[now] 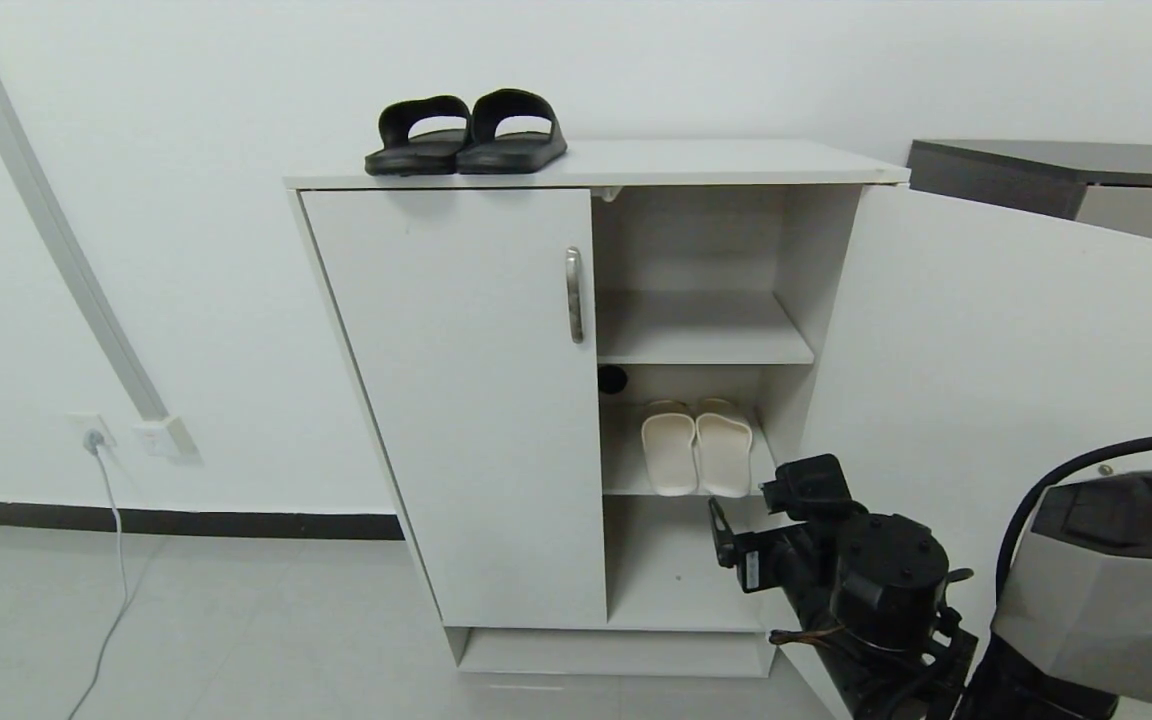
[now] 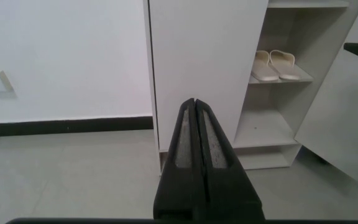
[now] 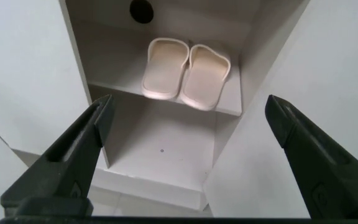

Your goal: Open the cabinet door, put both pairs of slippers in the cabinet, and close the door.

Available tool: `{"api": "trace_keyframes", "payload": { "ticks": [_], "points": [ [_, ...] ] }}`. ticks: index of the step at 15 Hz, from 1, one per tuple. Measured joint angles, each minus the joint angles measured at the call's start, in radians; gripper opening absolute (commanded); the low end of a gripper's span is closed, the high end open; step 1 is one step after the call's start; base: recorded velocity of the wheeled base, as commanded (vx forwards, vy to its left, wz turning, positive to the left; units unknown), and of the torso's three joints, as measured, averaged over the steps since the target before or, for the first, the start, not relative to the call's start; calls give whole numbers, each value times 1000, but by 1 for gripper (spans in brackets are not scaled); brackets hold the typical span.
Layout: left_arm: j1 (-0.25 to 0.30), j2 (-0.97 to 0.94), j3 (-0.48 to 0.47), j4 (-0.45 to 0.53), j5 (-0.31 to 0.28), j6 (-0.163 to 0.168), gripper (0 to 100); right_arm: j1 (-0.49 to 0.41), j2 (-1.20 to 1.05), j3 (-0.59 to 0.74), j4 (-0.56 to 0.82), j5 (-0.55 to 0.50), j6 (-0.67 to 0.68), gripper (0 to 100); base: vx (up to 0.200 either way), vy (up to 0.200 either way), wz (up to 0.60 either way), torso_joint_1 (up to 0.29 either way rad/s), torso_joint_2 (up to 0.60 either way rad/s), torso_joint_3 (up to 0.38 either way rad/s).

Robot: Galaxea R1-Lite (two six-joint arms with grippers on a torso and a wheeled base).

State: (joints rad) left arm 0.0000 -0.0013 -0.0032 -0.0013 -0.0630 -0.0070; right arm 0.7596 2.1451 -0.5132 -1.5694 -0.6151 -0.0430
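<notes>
The closed left door [image 1: 456, 400] hides the left half of the cabinet [image 1: 736, 160], and the open right door [image 1: 986, 380] is cut off at the edge of the head view. In that view the wrist covers most of the right gripper [image 1: 726, 535], so a single jaw stands out in front of the bottom compartment. A dark round spot [image 1: 612, 379] at the back wall, half behind the closed door, is probably a cable hole.

From the head, the black slippers [image 1: 466, 135] sit side by side on the cabinet top, above the left door and well apart from both arms. The right wrist view gives the round spot [image 3: 140, 9] whole and looks between the jaws of the right gripper [image 3: 189, 106], which are spread wide and hold nothing. The cream slippers [image 3: 185, 74] lie together on the middle shelf [image 3: 123, 87], beyond the jaws and clear of them.

In the left wrist view the left gripper [image 2: 194, 109] has its jaws pressed together and empty, out in front of the closed door, with the cream slippers [image 2: 277, 65] far off to one side.
</notes>
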Motion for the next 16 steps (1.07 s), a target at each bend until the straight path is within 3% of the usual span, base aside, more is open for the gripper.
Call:
{"api": "trace_keyframes", "payload": {
  "ticks": [16],
  "points": [
    [0,0,0,0,0,-1,0,3,12,19,0,0,3,100,0,200,0,3,4,4]
  ]
}}
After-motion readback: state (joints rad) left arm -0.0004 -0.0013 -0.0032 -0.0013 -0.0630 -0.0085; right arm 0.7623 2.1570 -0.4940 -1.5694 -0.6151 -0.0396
